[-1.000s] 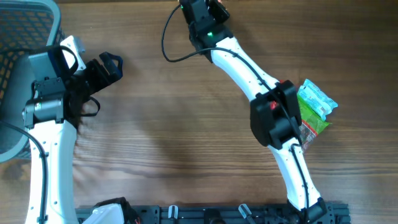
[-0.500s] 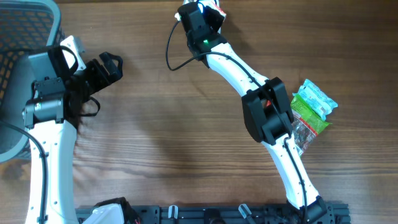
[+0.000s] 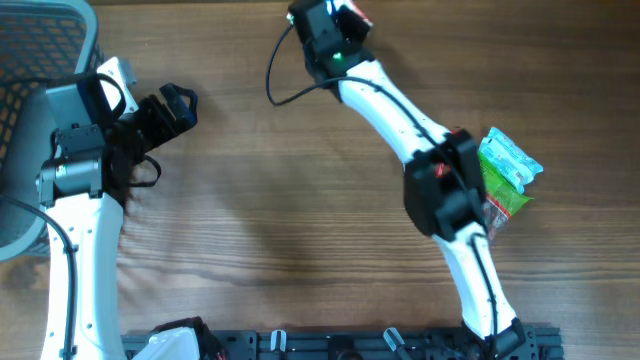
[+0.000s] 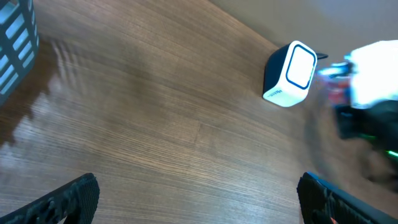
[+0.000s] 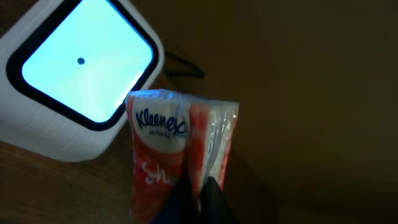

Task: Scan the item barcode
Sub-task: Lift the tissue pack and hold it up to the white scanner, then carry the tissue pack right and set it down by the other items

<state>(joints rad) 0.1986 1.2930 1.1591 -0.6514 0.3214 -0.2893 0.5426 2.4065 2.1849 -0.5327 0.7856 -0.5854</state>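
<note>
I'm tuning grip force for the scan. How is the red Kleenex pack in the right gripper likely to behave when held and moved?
The Kleenex pack is probably soft and squashy: its wrap folds inward above where the right gripper pinches it. It is likely light for its size, since it stands upright from a narrow bottom pinch. The glossy film may be somewhat slippery.

Cut off, blurred
Tissue pack [image 5: 177, 149] runs off at 6 o'clock — lettering partly behind fingers [image 5: 217, 205], right wrist view; right arm [image 4: 367, 87] blurred at 3 o'clock, left wrist view.
</note>
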